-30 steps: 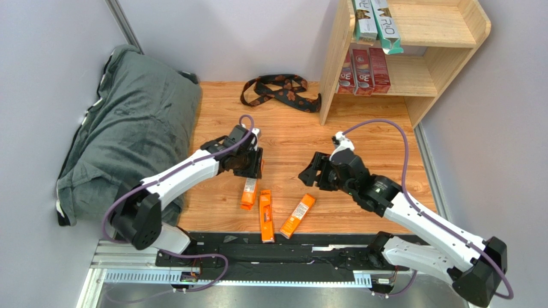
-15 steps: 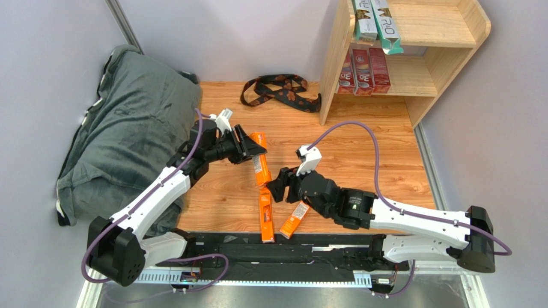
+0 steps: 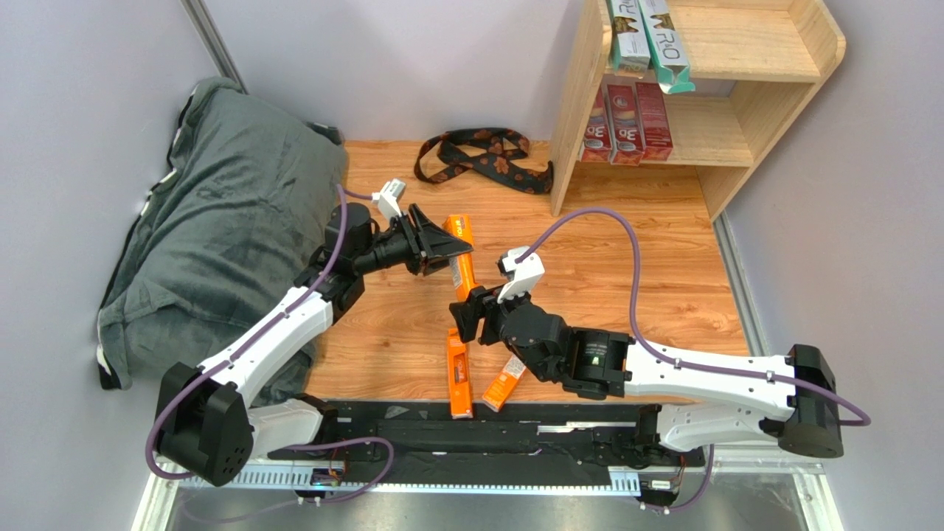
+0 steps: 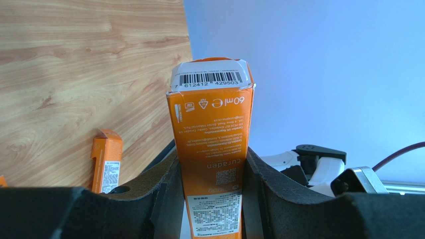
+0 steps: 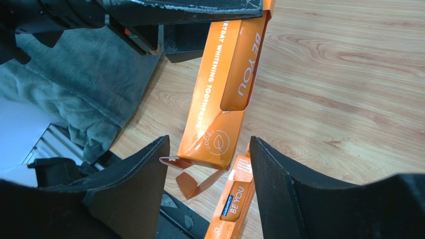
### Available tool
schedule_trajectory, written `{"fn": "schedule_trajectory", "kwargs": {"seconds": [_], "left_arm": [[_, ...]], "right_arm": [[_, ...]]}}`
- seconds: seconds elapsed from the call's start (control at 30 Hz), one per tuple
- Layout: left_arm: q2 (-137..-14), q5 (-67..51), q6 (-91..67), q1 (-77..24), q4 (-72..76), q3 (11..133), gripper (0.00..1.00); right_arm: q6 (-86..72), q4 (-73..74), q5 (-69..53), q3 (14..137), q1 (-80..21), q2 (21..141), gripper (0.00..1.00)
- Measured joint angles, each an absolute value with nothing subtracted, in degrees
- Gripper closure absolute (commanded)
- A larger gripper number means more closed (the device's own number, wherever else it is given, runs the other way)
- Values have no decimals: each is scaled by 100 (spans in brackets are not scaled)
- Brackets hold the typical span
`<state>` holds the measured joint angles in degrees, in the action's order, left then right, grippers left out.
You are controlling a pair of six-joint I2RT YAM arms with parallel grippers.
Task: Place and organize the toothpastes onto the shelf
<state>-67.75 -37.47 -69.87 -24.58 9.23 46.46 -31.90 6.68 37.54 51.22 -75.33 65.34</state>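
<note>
- Whereas your left gripper (image 3: 434,249) sat low over the table (image 3: 621,254) a second ago, it now has an orange toothpaste box (image 3: 458,252) clamped between its fingers and lifted clear of the wood, tilted.
- Your right gripper (image 3: 465,315) has swung across from the shelf side and now straddles the free end of that box. Its jaws are apart, with neither finger pressing on the cardboard yet.
- Two more orange boxes (image 3: 457,374) lie flat on the table just below the right gripper, near the arm bases.
- Over at the far right, the shelf (image 3: 776,105) already carries three dark red boxes (image 3: 626,124) on its lower tier, with a silver-white box (image 3: 629,33) and a teal box (image 3: 667,44) on top.
- You appear to be mid-handover. The shelf stands on the right arm's side, so this box likely has to change grippers before it gets there — five look placed, three orange ones remain.
</note>
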Motion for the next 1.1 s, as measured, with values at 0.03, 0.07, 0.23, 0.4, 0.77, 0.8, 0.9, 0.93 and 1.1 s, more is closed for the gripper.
{"fn": "schedule_trajectory", "kwargs": {"seconds": [0.03,0.07,0.23,0.4,0.77,0.8,0.9,0.93,1.1], "left_arm": [[-6775,-3747,-7006,-2458,950,4644,52],[-6775,-3750,-7028,-2458,965,4641,52],[-6775,-3857,-7135,-2438,1092,4641,52],[-6775,-3876,-7177,-2436,1144,4641,52],[-6716,-3863,-7098,-2427,1055,4622,16],[-6670,-3848,-7037,-2427,958,4624,10],[-6506,-3756,-6700,-2427,410,4764,6],[-6460,-3693,-6495,-2427,145,4901,5],[-6335,-3111,-5334,-2427,-1363,5992,5]], "right_arm": [[-3208,659,3833,5144,-7533,6569,38],[-3212,657,3903,5168,-7535,6600,39],[-3282,650,4276,5358,-7550,6755,46],[-3345,648,4456,5398,-7564,6816,66],[-3535,969,4744,5406,-7561,6810,72],[-3548,1031,4768,5406,-7559,6805,72],[-3577,1105,4818,5406,-7555,6772,72],[-3581,1120,4831,5406,-7550,6748,72],[-3662,1280,4897,5404,-7513,6604,72]]}}
